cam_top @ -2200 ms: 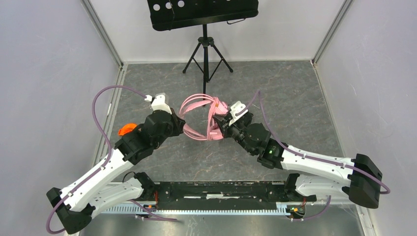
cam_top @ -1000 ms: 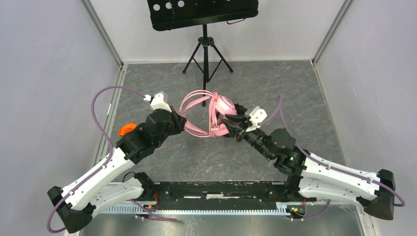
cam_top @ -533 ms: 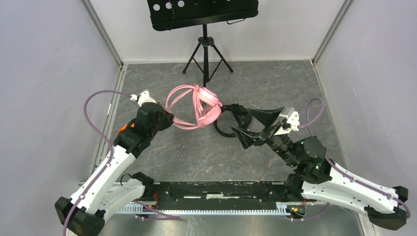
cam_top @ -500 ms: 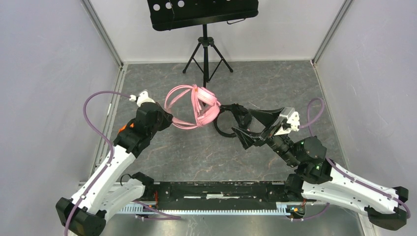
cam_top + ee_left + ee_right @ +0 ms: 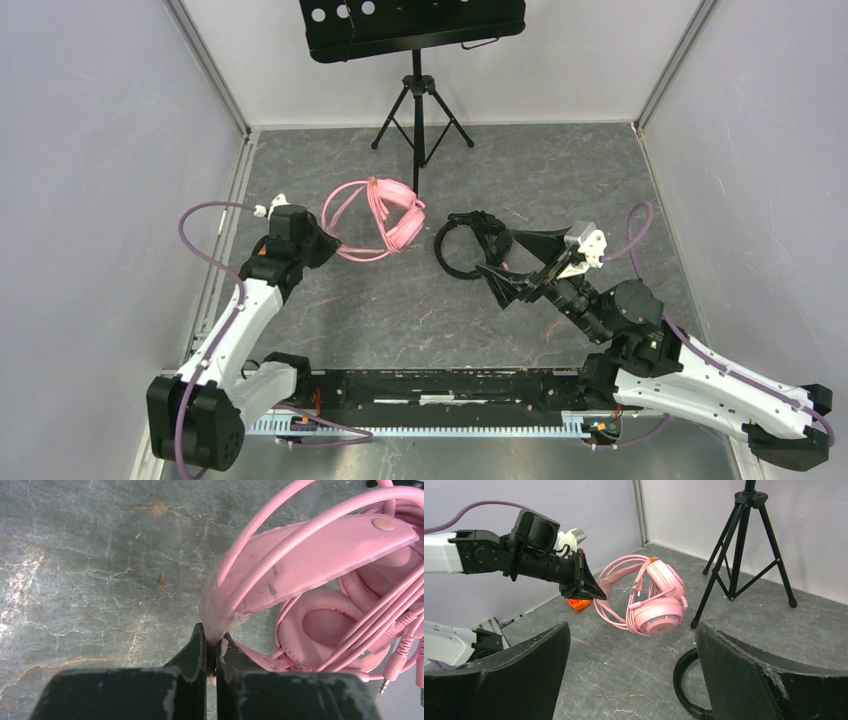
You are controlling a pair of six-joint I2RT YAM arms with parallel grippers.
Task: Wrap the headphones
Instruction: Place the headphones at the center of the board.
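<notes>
The left hand (image 5: pixel 211 642) is pinched tight on the headband of the pink headphones (image 5: pixel 393 215), left of the middle of the counter (image 5: pixel 600 190). Their cable (image 5: pixel 636 587) is looped around band and cups. The right hand (image 5: pixel 497 257) stands spread wide, gripping nothing. Its tips are high above the black headphones (image 5: pixel 678 680), which lie on the counter near the middle.

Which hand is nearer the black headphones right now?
Right. The right hand is open high above the black headphones; the left hand is off to their left, pinching the band of the pink headphones.
</notes>
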